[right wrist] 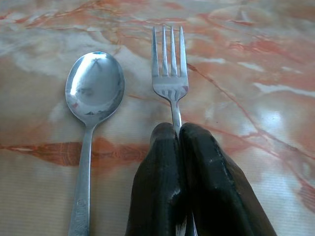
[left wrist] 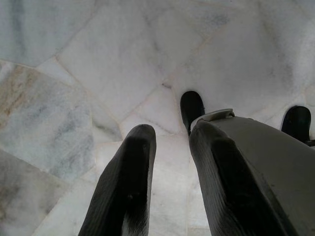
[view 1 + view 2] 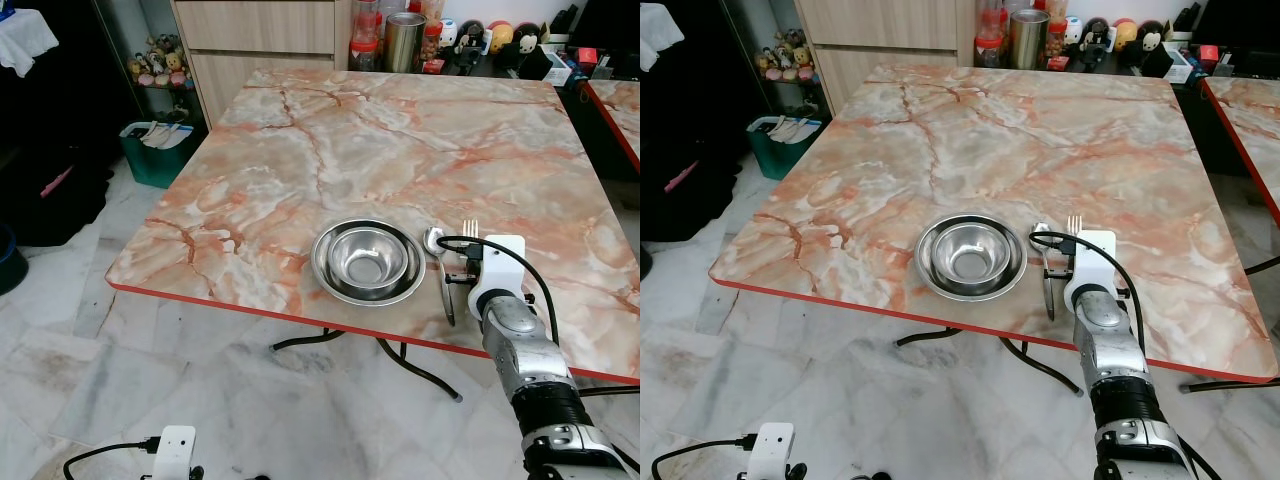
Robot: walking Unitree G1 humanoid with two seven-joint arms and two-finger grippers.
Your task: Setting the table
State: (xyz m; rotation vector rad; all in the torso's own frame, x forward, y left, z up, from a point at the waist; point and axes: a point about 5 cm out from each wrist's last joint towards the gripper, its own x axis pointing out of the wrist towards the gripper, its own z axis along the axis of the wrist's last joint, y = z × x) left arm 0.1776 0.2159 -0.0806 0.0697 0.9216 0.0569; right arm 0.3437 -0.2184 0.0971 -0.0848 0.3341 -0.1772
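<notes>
1. A marble-patterned table with a red edge holds a steel bowl nested in a wider steel plate, near the robot's side.
2. Just beside the plate, on its right, lies a spoon, bowl end pointing away from the robot.
3. A fork lies parallel to the spoon, tines pointing the same way, close but apart from it.
4. The right gripper sits low over the table, its two black fingers pressed together on the fork's handle.
5. Whether the fork rests flat on the marble or is slightly lifted is hard to judge.
6. The left gripper hangs over the pale marble floor, fingers parted, holding nothing.
</notes>
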